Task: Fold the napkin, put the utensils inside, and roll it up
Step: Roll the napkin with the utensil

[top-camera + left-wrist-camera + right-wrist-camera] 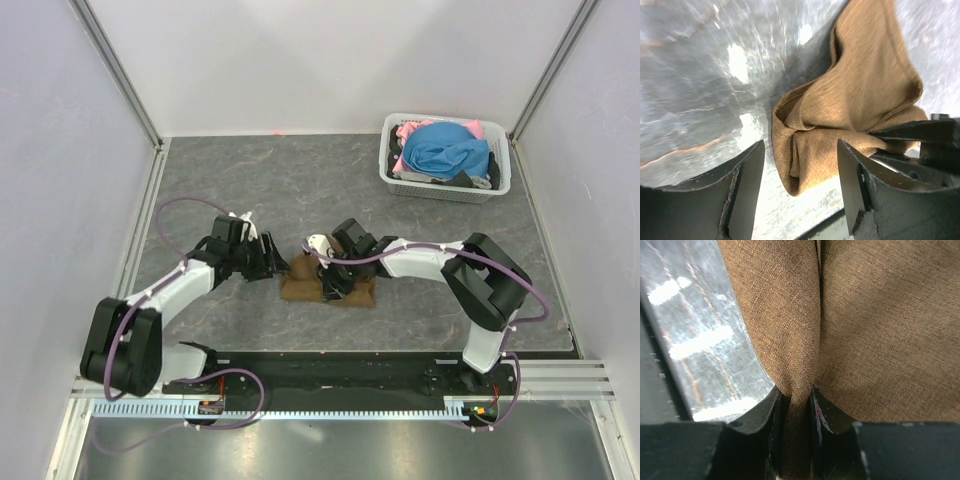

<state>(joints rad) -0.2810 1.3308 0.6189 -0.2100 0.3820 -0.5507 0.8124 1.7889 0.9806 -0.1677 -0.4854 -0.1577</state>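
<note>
The grey, marbled table (300, 180) carries a bunched brown napkin (300, 290) near the middle of the frame and a white plastic basket (440, 188) at upper right.

Grey marbled table (300, 180), white walls (330, 60)

The overhead view is evenly, brightly lit. White glare patches are seen on the tabletop (737, 62) in both wrist views; the near fingers (747, 190) are blurred.
</note>
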